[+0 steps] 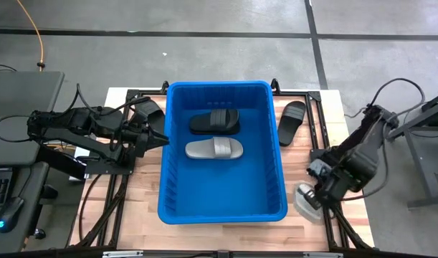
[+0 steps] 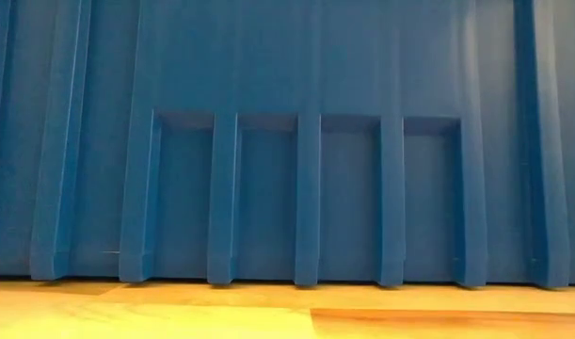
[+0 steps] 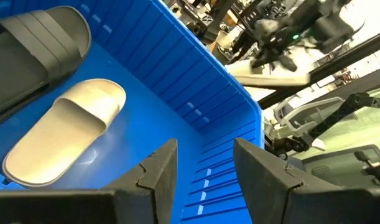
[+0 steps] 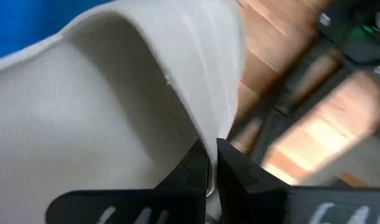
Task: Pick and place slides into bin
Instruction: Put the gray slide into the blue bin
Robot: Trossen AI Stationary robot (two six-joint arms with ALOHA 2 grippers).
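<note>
The blue bin (image 1: 222,211) stands in the middle of the wooden desk (image 1: 143,229), and in the low view its ribbed wall fills the picture. Two slides lie inside it, toward the far end: a black slide (image 1: 214,121) and, just beside it, a light grey slide (image 1: 214,148); the two are close, and whether they touch cannot be told.

Another black slide (image 1: 292,121) lies on the desk just outside the bin's right wall. A further black slide (image 1: 148,110) shows at the bin's left side, by the left arm.

The right gripper (image 4: 211,171) is well above the desk's near right corner, its fingers pinched together on the thin strap edge of a second light grey slide (image 1: 305,198).

The left gripper (image 3: 205,165) hangs at the bin's left rim, pointing into the bin, its fingers apart with nothing between them.
</note>
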